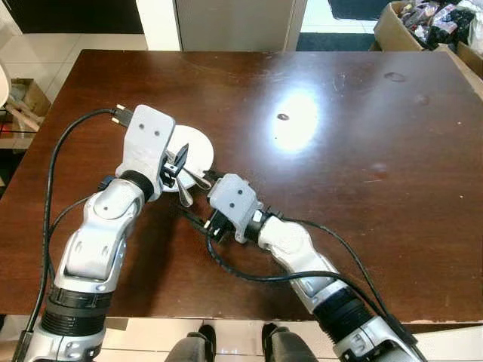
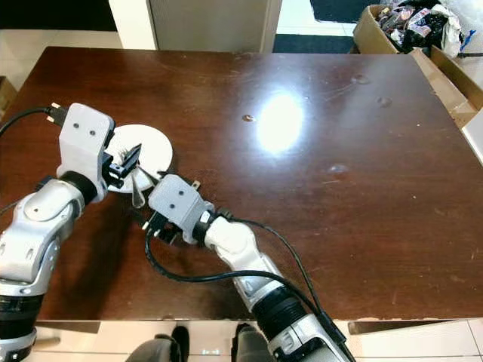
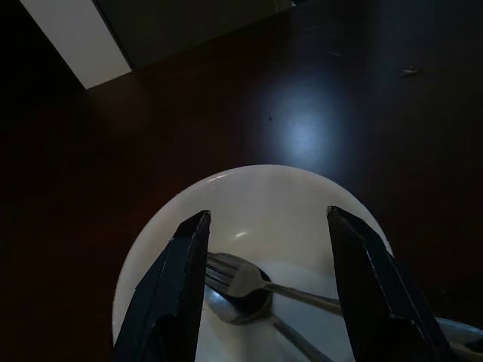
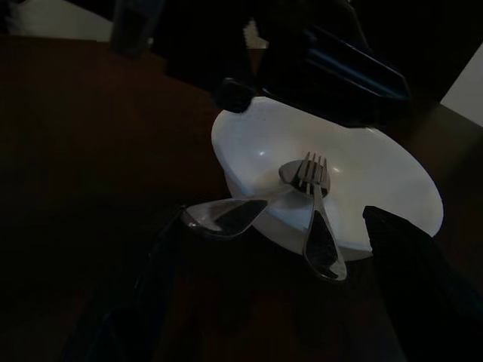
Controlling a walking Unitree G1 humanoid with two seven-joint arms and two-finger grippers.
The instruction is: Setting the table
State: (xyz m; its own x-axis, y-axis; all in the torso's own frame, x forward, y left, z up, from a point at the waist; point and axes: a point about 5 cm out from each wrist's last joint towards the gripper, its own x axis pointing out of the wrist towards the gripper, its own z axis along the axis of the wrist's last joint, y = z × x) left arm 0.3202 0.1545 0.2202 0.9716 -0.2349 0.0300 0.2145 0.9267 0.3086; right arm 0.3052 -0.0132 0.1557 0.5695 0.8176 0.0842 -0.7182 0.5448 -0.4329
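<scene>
My left gripper [image 3: 264,294] hovers, fingers spread, over the round white bowl [image 4: 377,162] on the brown tabletop [image 1: 339,173]. My right gripper [image 4: 264,302], fingers spread, faces the shiny fork [image 4: 311,181] and spoon [image 4: 226,213] for lifting.

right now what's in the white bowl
A fork and a spoon cross in the white bowl, handles overhanging its rim. The left gripper hovers open above, covering part of the bowl's far side.

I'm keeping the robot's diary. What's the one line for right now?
left end effector: open over bowl | fork and spoon in bowl | right end effector: open beside it
</scene>
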